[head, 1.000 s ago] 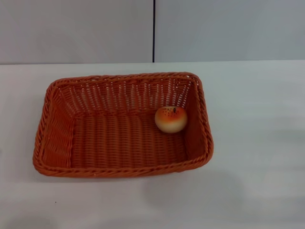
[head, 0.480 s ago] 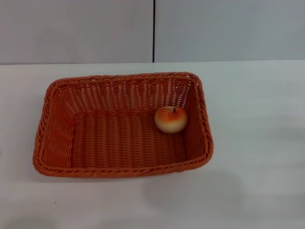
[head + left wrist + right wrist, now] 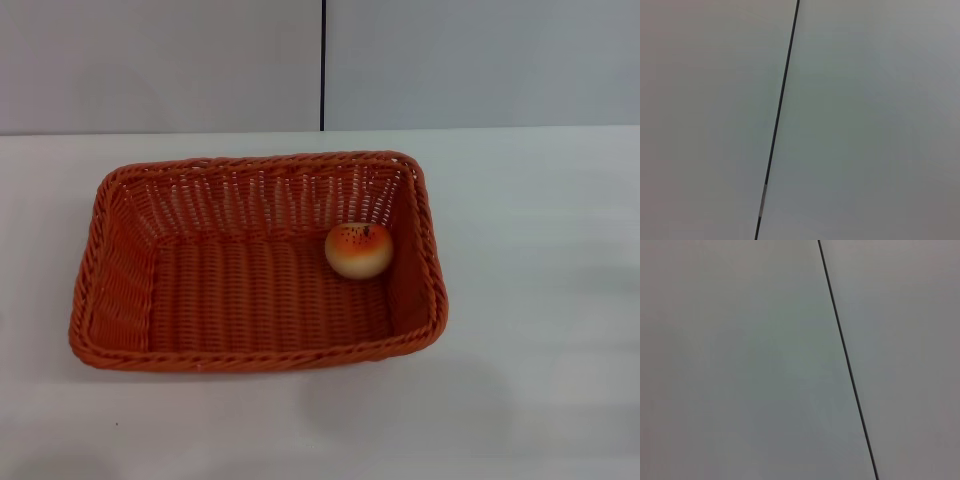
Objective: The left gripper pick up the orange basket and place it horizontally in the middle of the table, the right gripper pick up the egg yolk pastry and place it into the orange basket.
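Nothing has moved since a second ago: the basket (image 3: 258, 262) lies with its long side across the table (image 3: 540, 300), and the pastry (image 3: 359, 250) sits inside near its 3 o'clock wall. Neither of my grippers is in view, so I cannot tell their opening; both wrist cameras face a blank wall. The task looks finished.

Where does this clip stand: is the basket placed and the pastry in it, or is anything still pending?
Both steps look done. The orange basket lies flat, long side across, near the middle of the table, and the egg yolk pastry sits inside it by the right wall. Nothing is in hand: neither gripper shows in any view, and both wrist cameras see only a grey wall. Nothing appears left to do.
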`<action>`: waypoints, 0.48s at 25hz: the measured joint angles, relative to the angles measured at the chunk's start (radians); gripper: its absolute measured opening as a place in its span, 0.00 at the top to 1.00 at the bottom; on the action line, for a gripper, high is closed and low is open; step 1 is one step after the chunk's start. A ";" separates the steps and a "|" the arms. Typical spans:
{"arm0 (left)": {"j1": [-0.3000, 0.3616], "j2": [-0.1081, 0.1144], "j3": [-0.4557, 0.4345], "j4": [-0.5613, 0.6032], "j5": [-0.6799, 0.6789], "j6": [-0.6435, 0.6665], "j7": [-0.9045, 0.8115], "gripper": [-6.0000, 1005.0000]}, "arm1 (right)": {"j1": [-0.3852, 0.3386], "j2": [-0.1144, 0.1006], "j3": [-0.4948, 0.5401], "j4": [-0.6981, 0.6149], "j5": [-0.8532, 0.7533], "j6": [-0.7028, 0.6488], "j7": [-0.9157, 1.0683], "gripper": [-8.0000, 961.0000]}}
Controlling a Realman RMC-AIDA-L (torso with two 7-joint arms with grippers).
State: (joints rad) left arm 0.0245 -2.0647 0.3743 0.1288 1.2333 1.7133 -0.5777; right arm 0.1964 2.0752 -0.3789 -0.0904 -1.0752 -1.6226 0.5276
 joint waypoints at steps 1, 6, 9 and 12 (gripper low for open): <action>0.000 0.000 0.000 0.000 0.000 0.000 0.000 0.39 | 0.000 0.000 0.000 0.000 0.000 0.000 0.000 0.40; -0.001 0.000 0.000 0.000 0.000 -0.001 0.001 0.39 | 0.000 0.000 0.000 0.001 0.000 0.000 0.000 0.40; -0.001 0.000 0.000 0.000 0.000 -0.001 0.001 0.39 | 0.000 0.000 0.000 0.002 0.000 0.000 0.000 0.40; -0.002 0.000 0.000 0.000 0.000 -0.002 0.001 0.39 | 0.000 0.000 0.000 0.002 0.000 0.000 0.000 0.40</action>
State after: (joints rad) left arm 0.0230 -2.0647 0.3743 0.1288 1.2333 1.7117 -0.5768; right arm 0.1963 2.0755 -0.3789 -0.0889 -1.0753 -1.6226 0.5276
